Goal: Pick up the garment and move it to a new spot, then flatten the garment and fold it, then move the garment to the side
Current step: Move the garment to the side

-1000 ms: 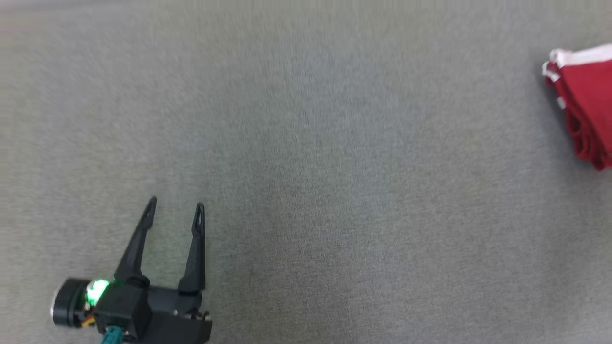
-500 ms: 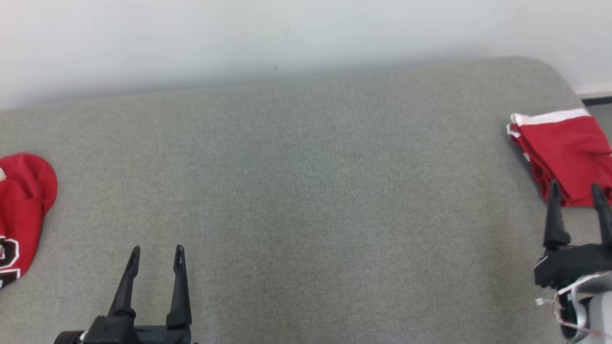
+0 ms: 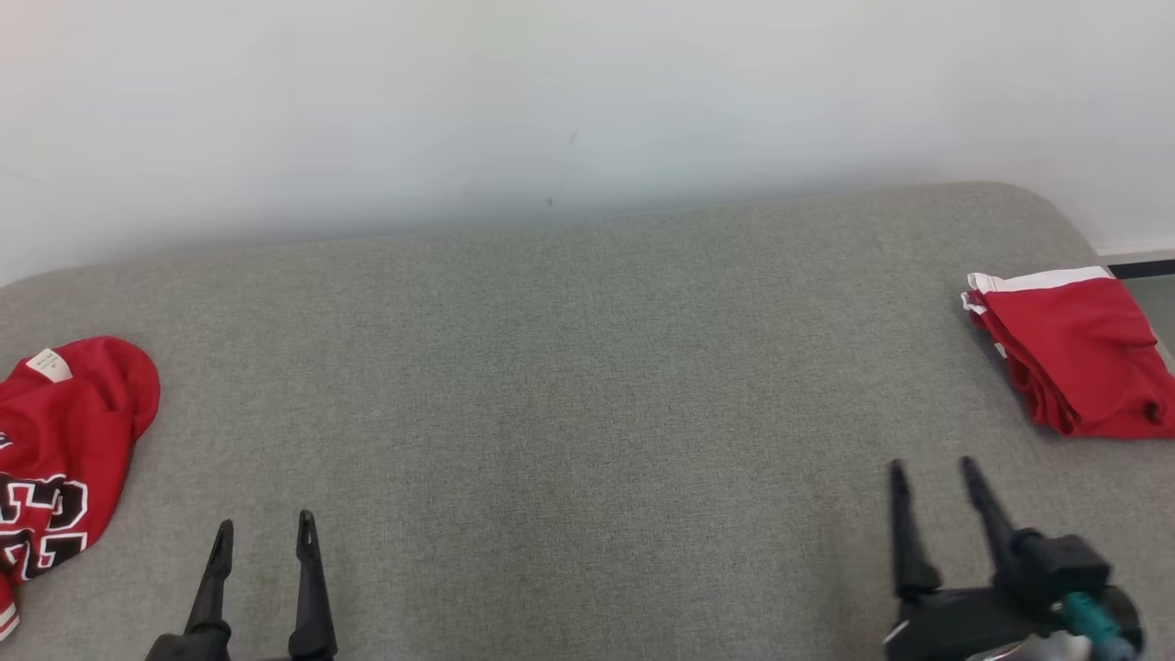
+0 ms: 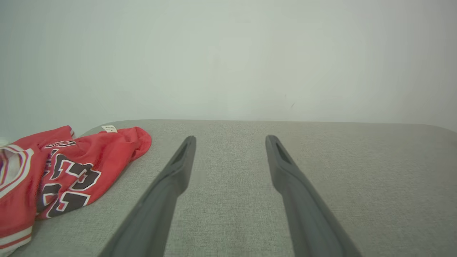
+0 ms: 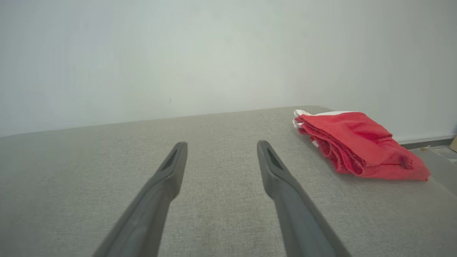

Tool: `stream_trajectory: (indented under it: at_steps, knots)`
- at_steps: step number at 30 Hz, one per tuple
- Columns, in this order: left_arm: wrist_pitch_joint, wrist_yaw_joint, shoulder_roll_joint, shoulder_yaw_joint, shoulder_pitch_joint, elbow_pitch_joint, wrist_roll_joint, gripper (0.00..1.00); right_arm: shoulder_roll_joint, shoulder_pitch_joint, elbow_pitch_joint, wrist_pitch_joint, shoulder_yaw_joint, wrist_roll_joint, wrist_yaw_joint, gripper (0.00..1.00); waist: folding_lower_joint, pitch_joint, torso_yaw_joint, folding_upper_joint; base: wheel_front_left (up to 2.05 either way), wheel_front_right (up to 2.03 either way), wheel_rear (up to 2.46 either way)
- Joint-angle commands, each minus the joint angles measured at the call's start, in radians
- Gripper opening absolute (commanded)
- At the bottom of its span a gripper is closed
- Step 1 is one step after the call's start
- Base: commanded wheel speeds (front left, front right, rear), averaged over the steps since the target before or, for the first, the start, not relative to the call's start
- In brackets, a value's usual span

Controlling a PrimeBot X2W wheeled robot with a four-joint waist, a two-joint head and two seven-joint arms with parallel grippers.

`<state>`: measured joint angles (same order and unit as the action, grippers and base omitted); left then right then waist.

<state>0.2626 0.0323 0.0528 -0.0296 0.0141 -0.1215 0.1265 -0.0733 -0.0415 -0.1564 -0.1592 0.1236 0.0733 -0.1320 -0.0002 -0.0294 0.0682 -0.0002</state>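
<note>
**Jaws wide, nothing held**

Both pairs stand wide and empty over the near edge of the bench (image 3: 569,367), the left jaws toward its left end and the right jaws toward its right. The jersey (image 3: 64,441) lies crumpled at the bench's left end and is likely the garment to take. A folded pile (image 3: 1074,358) at the right end looks done. Pinching one loose layer could drag the jersey off the bench or leave it bunched.

Jersey (image 3: 64,459) left, folded garment (image 3: 1074,353) right, left pincer (image 3: 264,525), right pincer (image 3: 932,466), both spread
</note>
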Motion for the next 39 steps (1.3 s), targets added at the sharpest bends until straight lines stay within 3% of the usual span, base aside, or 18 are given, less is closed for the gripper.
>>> stream_trajectory:
  at_steps: [1,7,22,39]
  knots:
    - [0.003,-0.003,-0.001,-0.004,0.009,-0.003,0.005,1.00,0.008,0.011,0.000,-0.003,-0.018,0.013,0.002,1.00,0.0002,0.000,-0.001,0.0002,0.00,0.00,0.00]
    - [0.003,0.001,-0.002,-0.014,0.027,-0.030,-0.010,1.00,0.003,0.021,-0.019,-0.013,-0.070,0.018,0.002,1.00,0.0002,0.000,-0.004,0.0002,0.00,0.00,0.00]
    - [0.003,0.029,-0.003,-0.036,0.061,-0.060,-0.020,1.00,0.012,0.024,-0.034,-0.022,-0.067,0.005,0.002,1.00,0.0002,0.033,-0.008,0.0002,0.00,0.00,0.00]
    - [0.003,0.028,-0.003,-0.015,0.043,-0.101,-0.024,1.00,0.015,0.029,-0.039,-0.012,-0.068,0.004,0.002,1.00,0.0002,0.042,-0.014,0.0002,0.00,0.00,0.00]
